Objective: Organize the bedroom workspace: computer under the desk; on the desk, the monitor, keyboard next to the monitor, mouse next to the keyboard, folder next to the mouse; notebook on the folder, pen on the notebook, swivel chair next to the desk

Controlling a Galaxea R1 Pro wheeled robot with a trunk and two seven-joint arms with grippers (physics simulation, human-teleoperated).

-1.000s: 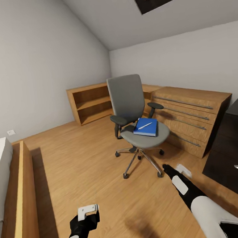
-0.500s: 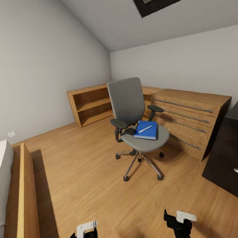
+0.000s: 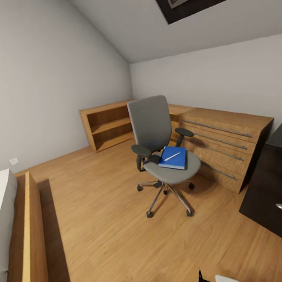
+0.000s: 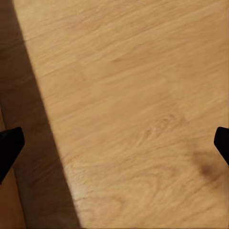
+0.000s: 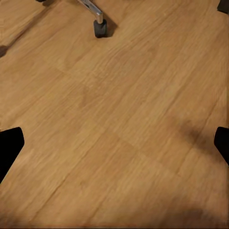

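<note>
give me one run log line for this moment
phase: retreat | swivel chair: on floor, apart from desk | folder: on seat | pen: on folder | left claw: open | right claw: open

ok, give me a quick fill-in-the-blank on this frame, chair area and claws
1. The blue folder lies on the seat of the ____.
2. The white pen rests on top of the ____.
3. Both the left claw and right claw look down at bare wooden ____.
4. The fingers of both claws stand wide ____.

Missing words: swivel chair; folder; floor; open
</note>
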